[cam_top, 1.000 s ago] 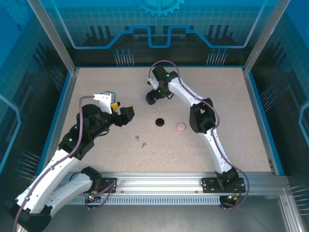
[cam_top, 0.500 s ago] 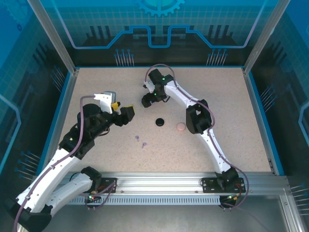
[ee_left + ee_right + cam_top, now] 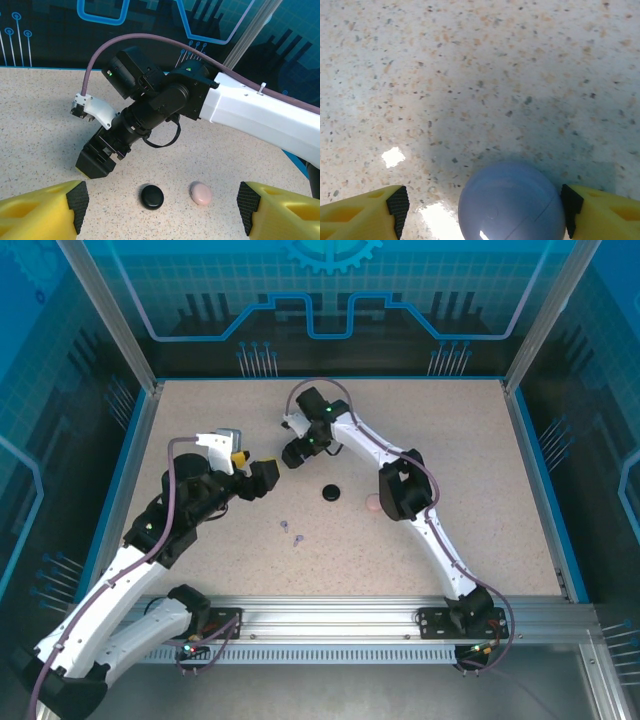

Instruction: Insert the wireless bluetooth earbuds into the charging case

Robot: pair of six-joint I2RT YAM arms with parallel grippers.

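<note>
Speckled beige desk inside a blue-panelled enclosure. At left of centre the left gripper hovers above the desk, its yellow fingers spread wide with nothing between them. Just to its right and nearer the arm bases, two tiny lilac earbuds lie close together on the bare desk, outside any case. The right gripper sits low beside the left gripper, jaws straddling a round lilac case. One pad is at the case's edge and the other stands clear, so the case is not clamped. Further right are a black case, then a pink case partly behind the right arm.
</note>
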